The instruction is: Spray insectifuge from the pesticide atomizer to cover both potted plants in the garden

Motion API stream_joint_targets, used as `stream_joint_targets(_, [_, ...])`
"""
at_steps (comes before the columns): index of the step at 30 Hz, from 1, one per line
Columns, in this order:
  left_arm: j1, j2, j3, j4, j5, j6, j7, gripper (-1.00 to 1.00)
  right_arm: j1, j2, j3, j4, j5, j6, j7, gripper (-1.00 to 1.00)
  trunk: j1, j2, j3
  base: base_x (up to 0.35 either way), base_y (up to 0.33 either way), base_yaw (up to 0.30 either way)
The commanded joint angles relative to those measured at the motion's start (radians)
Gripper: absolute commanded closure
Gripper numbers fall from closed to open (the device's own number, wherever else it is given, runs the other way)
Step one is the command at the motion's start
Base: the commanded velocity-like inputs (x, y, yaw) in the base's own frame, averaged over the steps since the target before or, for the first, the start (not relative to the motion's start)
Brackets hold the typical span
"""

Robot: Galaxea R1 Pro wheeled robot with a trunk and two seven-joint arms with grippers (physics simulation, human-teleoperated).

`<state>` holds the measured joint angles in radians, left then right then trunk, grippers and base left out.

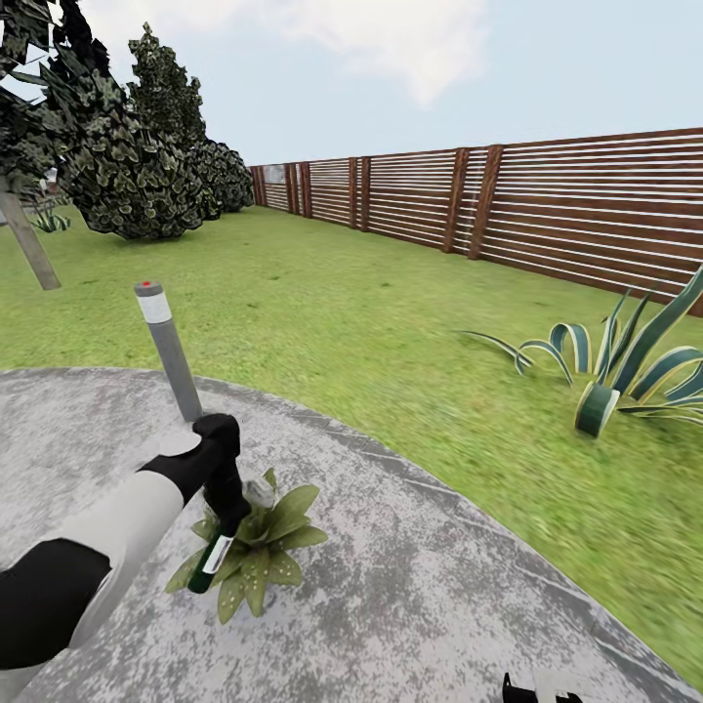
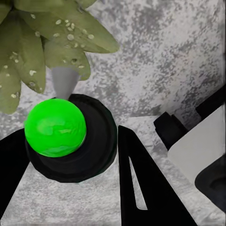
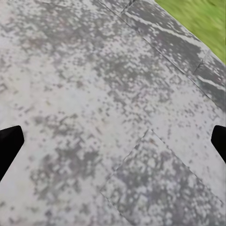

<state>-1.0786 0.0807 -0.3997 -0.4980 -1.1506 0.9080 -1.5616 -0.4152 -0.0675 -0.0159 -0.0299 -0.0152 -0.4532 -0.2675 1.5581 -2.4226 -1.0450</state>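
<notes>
Your left gripper (image 1: 227, 508) is clamped on the pesticide atomizer (image 1: 210, 561), a dark green bottle with a white label, and holds it tilted directly over a potted plant (image 1: 256, 555) on the grey paved patio (image 1: 420, 596). In the left wrist view the bottle's round black top with its bright green cap (image 2: 55, 127) sits between your two black fingers (image 2: 141, 183), one on each side and pressed against it, and a pale grey nozzle (image 2: 63, 81) points from the cap toward the plant's speckled olive leaves (image 2: 56, 33), its tip just at their edge. The plant is a low rosette, close in front of you and left of centre in the head view. A grey post (image 1: 168, 347) with a red-tipped cap stands upright on the patio just behind your left arm, near the curved edge where paving meets lawn (image 1: 342, 312). Your right gripper (image 3: 113, 141) hangs over bare paving with its fingertips wide apart and nothing between them; grass shows at one corner of that view. Open patio lies to your right, then lawn, a large striped-leaf plant (image 1: 625, 371) well apart, and a brown slatted fence (image 1: 508, 200) behind. Dark bushes (image 1: 137, 156) stand far left.
</notes>
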Motion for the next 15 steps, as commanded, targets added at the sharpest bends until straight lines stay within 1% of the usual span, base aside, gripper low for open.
stream_joint_targets(1, [0.001, -0.010, -0.008, -0.002, -0.007, 0.011, -0.009, 1.00, -0.001, 0.000, -0.001, 0.001, -0.002, -0.004, -0.001, -1.00, 0.000, 0.000, -0.001, 0.000, 0.000, 0.000])
stream_joint_targets(3, [0.004, -0.034, -0.011, -0.002, -0.008, 0.014, -0.009, 1.00, -0.001, 0.000, -0.001, 0.001, -0.001, -0.004, -0.002, -1.00, 0.000, 0.000, -0.001, 0.000, 0.000, 0.000])
stream_joint_targets(5, [0.004, -0.036, -0.013, -0.001, -0.007, 0.016, -0.009, 1.00, -0.001, 0.000, -0.001, 0.001, -0.001, -0.004, -0.002, -1.00, 0.000, 0.000, -0.001, 0.000, 0.000, 0.000])
stream_joint_targets(6, [0.004, -0.033, -0.013, -0.001, -0.004, 0.016, -0.009, 1.00, -0.001, 0.000, -0.001, 0.001, -0.001, -0.004, -0.002, -1.00, 0.000, 0.000, -0.001, 0.000, 0.000, 0.000])
stream_joint_targets(9, [0.006, -0.015, -0.008, 0.006, 0.002, 0.015, -0.009, 1.00, -0.001, 0.000, -0.001, 0.001, -0.002, -0.004, -0.002, -1.00, 0.000, 0.000, -0.001, 0.000, 0.000, 0.000])
stream_joint_targets(13, [0.009, 0.034, -0.007, 0.018, 0.004, 0.013, -0.009, 1.00, -0.001, 0.000, -0.001, 0.000, -0.002, -0.004, -0.002, -1.00, 0.000, 0.000, -0.001, 0.000, 0.000, 0.000])
stream_joint_targets(15, [0.018, 0.044, -0.006, 0.019, 0.003, 0.016, -0.009, 1.00, -0.001, 0.000, -0.001, -0.001, -0.003, -0.004, -0.002, -1.00, 0.000, 0.000, -0.001, 0.000, 0.000, 0.008])
